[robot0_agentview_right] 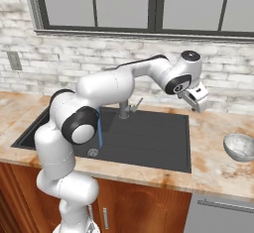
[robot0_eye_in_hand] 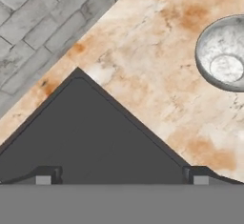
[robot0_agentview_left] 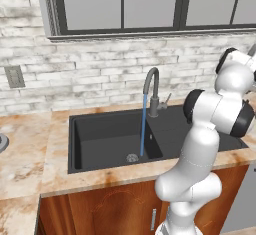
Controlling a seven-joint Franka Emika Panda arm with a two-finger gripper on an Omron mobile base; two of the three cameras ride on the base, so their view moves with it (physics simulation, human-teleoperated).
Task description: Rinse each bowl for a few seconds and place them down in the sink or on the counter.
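A pale grey bowl [robot0_agentview_right: 239, 146] with a speckled inside stands upright on the marbled counter [robot0_agentview_right: 213, 170] to the right of the black sink [robot0_agentview_right: 149, 138]. In the hand view this bowl [robot0_eye_in_hand: 223, 55] sits at the upper right, past the sink's corner [robot0_eye_in_hand: 90, 132]. My gripper [robot0_agentview_right: 198, 102] hangs above the sink's far right corner, left of the bowl and well apart from it. Its fingertips [robot0_eye_in_hand: 44, 176] stand wide open with nothing between them. Water runs from the grey tap [robot0_agentview_left: 152, 86] in a blue stream [robot0_agentview_left: 143, 126] into the deep basin [robot0_agentview_left: 100, 139].
A grey rounded thing [robot0_agentview_left: 1, 142] is cut off at the left edge, on the counter [robot0_agentview_left: 25, 149] left of the sink. The brick wall [robot0_agentview_right: 59, 68] and window run behind the sink. Brown cabinets [robot0_agentview_left: 100, 209] stand below.
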